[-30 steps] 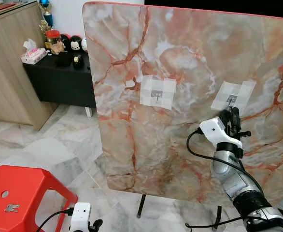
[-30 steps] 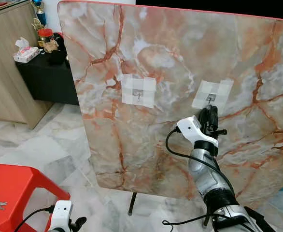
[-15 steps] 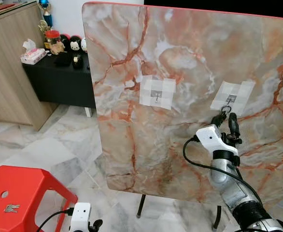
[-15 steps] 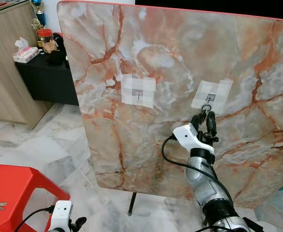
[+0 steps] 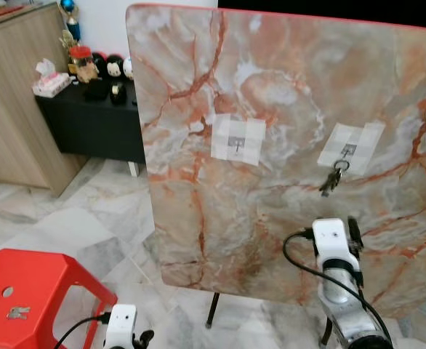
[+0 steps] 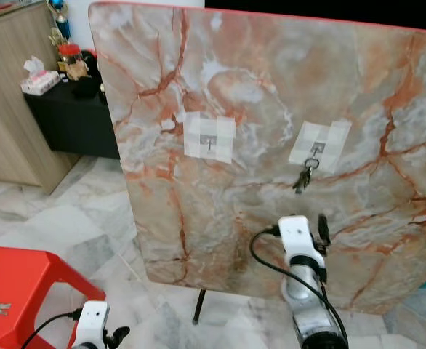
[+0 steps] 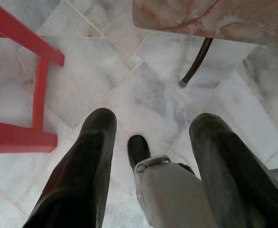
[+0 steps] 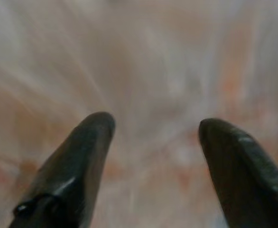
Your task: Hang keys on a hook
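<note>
A bunch of keys (image 5: 333, 178) hangs by its ring from the right-hand hook (image 5: 346, 151) on the upright marble board (image 5: 286, 109). The left-hand hook (image 5: 237, 143), taped to the same board, carries nothing. My right gripper (image 8: 153, 128) is open and empty, well below the keys and close to the board, with its white wrist (image 5: 332, 240) facing me. My left gripper (image 7: 151, 123) hangs low by my side, open and empty, pointing at the floor.
A red stool (image 5: 31, 287) at the lower left holds more keys (image 5: 17, 313). A black side table (image 5: 89, 116) with small items and a wooden cabinet (image 5: 9, 94) stand at the far left. The board's thin metal leg (image 5: 213, 309) rests on the marble floor.
My right gripper has let go of the keys and dropped away from the hook. The keys now hang free on the right hook.
</note>
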Motion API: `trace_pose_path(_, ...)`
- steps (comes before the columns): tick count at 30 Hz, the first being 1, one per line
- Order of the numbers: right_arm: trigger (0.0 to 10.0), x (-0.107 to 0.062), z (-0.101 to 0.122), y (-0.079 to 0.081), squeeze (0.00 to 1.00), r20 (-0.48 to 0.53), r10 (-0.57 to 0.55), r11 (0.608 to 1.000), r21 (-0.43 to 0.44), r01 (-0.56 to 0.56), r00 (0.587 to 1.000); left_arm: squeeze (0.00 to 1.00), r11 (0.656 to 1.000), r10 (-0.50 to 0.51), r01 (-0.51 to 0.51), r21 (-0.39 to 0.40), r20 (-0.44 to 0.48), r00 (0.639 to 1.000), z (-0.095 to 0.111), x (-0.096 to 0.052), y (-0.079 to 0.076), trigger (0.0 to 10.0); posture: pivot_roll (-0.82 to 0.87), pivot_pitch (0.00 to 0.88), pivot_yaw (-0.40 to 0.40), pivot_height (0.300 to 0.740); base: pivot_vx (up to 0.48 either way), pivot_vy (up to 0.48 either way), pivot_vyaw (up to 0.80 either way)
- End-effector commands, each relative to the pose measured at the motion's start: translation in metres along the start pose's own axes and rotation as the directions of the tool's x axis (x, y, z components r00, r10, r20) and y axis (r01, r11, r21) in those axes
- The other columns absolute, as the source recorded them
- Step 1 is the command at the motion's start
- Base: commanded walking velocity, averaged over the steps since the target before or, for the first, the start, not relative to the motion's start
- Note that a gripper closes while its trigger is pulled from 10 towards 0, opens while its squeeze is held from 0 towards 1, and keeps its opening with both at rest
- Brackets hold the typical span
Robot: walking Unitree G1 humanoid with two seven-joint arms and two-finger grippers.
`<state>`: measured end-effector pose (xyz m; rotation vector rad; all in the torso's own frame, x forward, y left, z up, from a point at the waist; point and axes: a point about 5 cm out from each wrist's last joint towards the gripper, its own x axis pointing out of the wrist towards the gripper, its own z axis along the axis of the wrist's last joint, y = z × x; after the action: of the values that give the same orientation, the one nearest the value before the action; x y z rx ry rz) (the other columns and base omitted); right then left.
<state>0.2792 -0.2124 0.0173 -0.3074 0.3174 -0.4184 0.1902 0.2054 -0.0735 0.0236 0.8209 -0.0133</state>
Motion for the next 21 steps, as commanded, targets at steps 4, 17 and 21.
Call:
trace_pose_path(4, 10.0, -0.005, -0.035, 0.000, 0.00, -0.236, 0.038, 0.995, 0.103, -0.014, 0.971, 0.00, 1.000, 0.005, -0.005, 0.013, -0.007, 1.000, -0.001, 0.000, 0.001, 10.0, 0.09, 0.000, -0.068, 0.740, 0.000, 0.000, 0.00)
trace_pose_path(17, 10.0, -0.040, -0.085, 0.029, 0.00, -0.433, 0.341, 0.940, 0.150, -0.306, 0.834, 0.00, 1.000, 0.001, 0.000, 0.018, -0.038, 0.999, -0.007, -0.001, -0.003, 10.0, 0.07, 0.000, -0.074, 0.740, 0.000, 0.000, 0.00)
trace_pose_path(21, 10.0, -0.061, -0.109, 0.030, 0.00, -0.522, 0.384, 0.916, 0.114, -0.384, 0.762, 0.00, 1.000, 0.001, 0.000, 0.015, -0.054, 0.999, -0.010, -0.001, -0.004, 10.0, 0.08, 0.000, -0.083, 0.740, 0.000, 0.000, 0.00)
